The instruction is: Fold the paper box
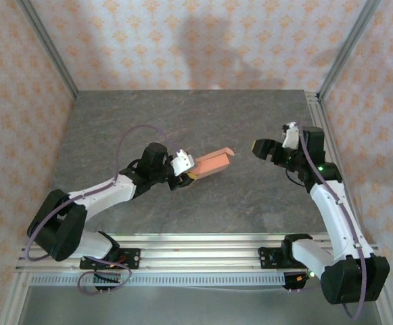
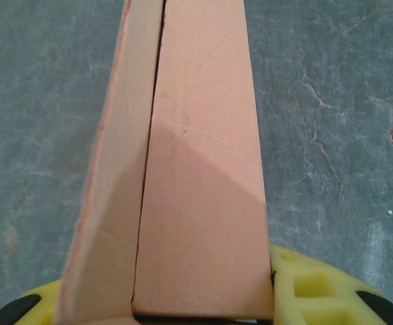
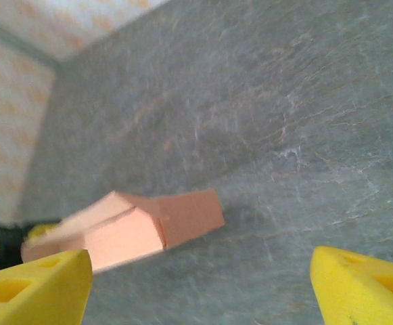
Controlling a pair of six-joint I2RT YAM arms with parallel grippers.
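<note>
Left gripper [image 1: 188, 175] pinches the paper box [image 1: 213, 163] by one end. Right gripper [image 1: 262, 149] is spread, well apart. Right should press the far end shut squarely while left holds firm.

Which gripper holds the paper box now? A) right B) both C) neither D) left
D: the paper box is clamped in the left gripper, its yellow fingers at the box's base, while the right gripper is open and apart from it.
</note>
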